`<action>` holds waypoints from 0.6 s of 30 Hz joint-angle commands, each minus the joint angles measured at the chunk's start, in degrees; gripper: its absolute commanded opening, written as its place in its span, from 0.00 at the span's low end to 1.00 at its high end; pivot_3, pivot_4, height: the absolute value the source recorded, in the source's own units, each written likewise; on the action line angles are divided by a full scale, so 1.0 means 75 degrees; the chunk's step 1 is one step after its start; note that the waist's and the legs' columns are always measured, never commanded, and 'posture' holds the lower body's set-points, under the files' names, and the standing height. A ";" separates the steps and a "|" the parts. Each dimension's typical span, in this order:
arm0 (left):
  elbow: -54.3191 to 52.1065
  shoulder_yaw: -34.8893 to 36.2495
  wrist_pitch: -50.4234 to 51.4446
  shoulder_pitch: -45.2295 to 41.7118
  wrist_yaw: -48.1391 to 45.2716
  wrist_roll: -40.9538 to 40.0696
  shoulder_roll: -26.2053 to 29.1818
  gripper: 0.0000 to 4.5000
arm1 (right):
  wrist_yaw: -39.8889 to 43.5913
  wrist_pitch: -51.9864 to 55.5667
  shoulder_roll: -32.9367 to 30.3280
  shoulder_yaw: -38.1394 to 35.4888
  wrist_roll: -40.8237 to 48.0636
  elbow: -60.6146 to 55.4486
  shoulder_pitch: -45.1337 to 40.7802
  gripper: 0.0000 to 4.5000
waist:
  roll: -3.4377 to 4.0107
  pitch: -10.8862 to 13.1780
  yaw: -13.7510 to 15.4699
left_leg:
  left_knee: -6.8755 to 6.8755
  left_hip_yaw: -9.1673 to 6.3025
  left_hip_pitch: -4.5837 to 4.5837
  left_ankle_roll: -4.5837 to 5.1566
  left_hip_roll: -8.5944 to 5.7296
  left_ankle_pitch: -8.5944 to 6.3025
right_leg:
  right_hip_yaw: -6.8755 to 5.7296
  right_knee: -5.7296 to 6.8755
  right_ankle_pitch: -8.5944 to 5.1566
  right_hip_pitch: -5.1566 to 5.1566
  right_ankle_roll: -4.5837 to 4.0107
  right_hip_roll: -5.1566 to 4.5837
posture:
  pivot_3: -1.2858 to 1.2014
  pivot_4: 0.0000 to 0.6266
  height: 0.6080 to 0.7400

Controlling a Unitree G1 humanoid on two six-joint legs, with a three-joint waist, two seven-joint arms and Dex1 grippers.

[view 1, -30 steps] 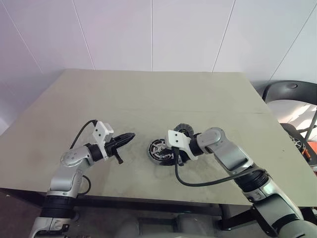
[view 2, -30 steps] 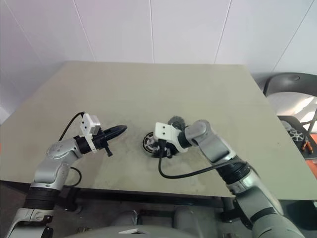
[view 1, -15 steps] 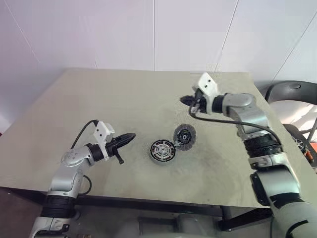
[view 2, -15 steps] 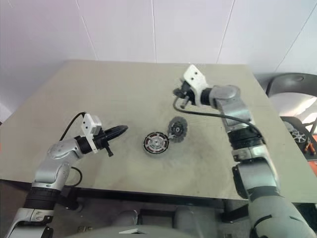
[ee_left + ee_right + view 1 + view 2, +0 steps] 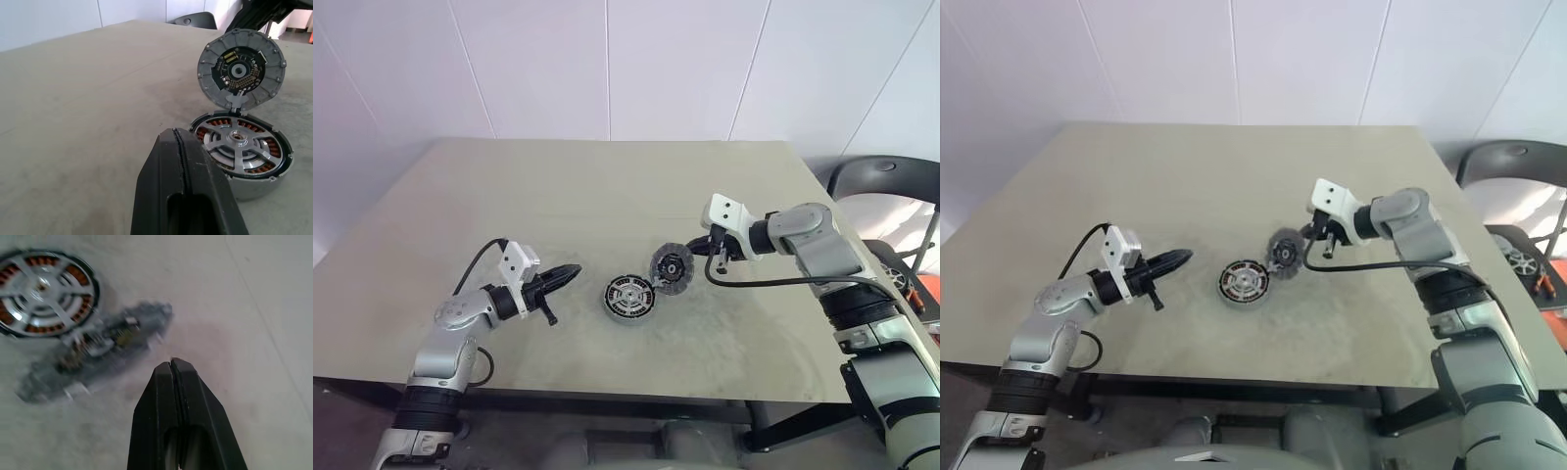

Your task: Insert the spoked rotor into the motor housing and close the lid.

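Note:
The motor housing (image 5: pixel 629 298) sits near the table's middle, and the spoked rotor (image 5: pixel 235 145) lies inside it, silver spokes over the copper windings. The lid (image 5: pixel 672 266) stands tilted open at the housing's far-right edge, its dark inner face toward the housing. My right gripper (image 5: pixel 171 364) is shut and empty. It hovers just right of the lid (image 5: pixel 105 345) and points down at it. My left gripper (image 5: pixel 570 271) is shut and empty, level above the table a short way left of the housing (image 5: pixel 254 177).
The grey table (image 5: pixel 558 196) stretches wide behind and to both sides of the parts. A black chair (image 5: pixel 886 176) stands past the table's right edge, and white wall panels close off the back.
A second ago my right gripper was partly open down at the housing. It swung up toward the far side, then came back down beside the lid, shut. The left arm stayed still.

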 commanded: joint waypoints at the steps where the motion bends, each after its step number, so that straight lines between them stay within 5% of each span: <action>1: -0.0015 0.0128 -0.0204 -0.0134 -0.0027 0.0056 0.0105 0.00 | 0.0425 0.0386 -0.0228 -0.0137 0.0317 -0.0648 0.0066 0.00 | 0.0000 0.0000 0.0061 | 0.0001 0.0001 -0.0003 0.0000 0.0000 0.0000 | 0.0000 -0.0005 0.0000 0.0000 0.0000 -0.0001 | 0.52 0.00 1.00; 8: 0.0091 0.0111 -0.0327 -0.0122 -0.0043 0.0131 0.0061 0.00 | 0.0949 0.1433 0.0033 -0.0241 0.1384 -0.1957 0.0526 0.00 | 0.0000 0.0000 0.0121 | -0.0005 -0.0002 -0.0002 0.0000 0.0001 0.0000 | -0.0002 0.0000 0.0000 -0.0007 0.0000 0.0002 | 0.52 0.00 1.00; 18: 0.0368 0.0127 -0.0519 -0.0223 -0.0083 0.0193 0.0088 0.00 | 0.0048 0.1955 0.0859 -0.0249 0.1934 -0.2236 0.0595 0.00 | -0.0002 -0.0001 0.0135 | 0.0002 -0.0001 -0.0003 -0.0001 0.0001 0.0000 | -0.0004 -0.0002 0.0000 -0.0002 -0.0001 -0.0001 | 0.52 0.00 1.00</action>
